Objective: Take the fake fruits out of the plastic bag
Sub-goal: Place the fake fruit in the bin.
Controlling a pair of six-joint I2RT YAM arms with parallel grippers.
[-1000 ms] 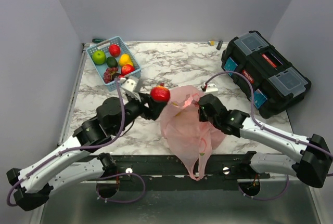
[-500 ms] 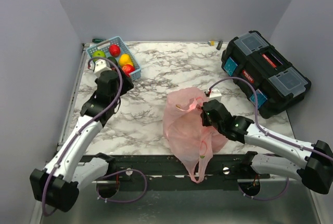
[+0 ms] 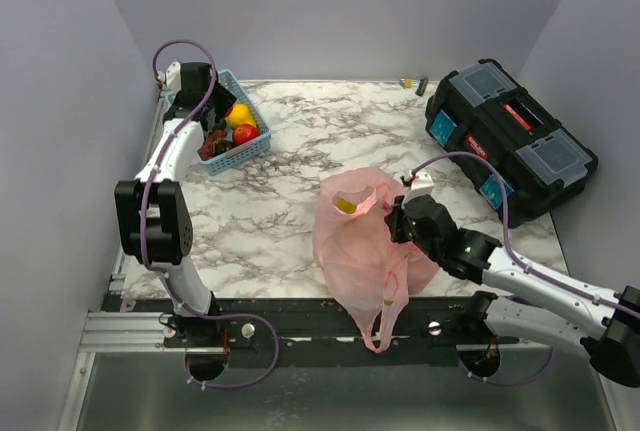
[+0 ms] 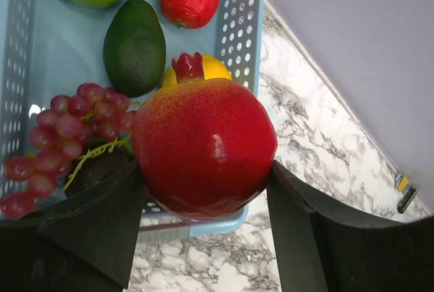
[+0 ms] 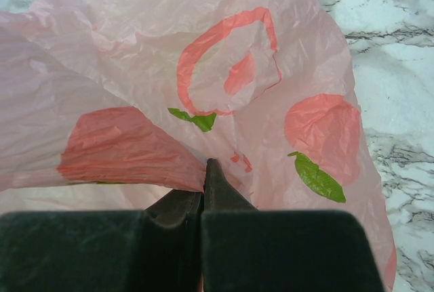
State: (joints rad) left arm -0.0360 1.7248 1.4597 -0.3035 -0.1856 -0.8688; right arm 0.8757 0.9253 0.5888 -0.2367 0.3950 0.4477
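Your left claw [image 4: 205,173] is clamped on a pomegranate [image 4: 203,136], one finger on each side of it. It hangs above the basket [image 4: 239,28] at the desk's far left corner, where grapes [image 4: 61,129] and an avocado [image 4: 134,47] lie. Your right claw [image 5: 205,170] is pressed together, pinching the film of the bag [image 5: 169,68]. The bag slumps on the desk [image 3: 300,121] near the front edge, one handle drooping over it. A yellow fruit [image 3: 345,205] shows in its mouth.

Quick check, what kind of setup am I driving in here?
Probably a lab test cell, not a kitchen: plain grey walls box in a marble-look table, with a black toolbox on it.
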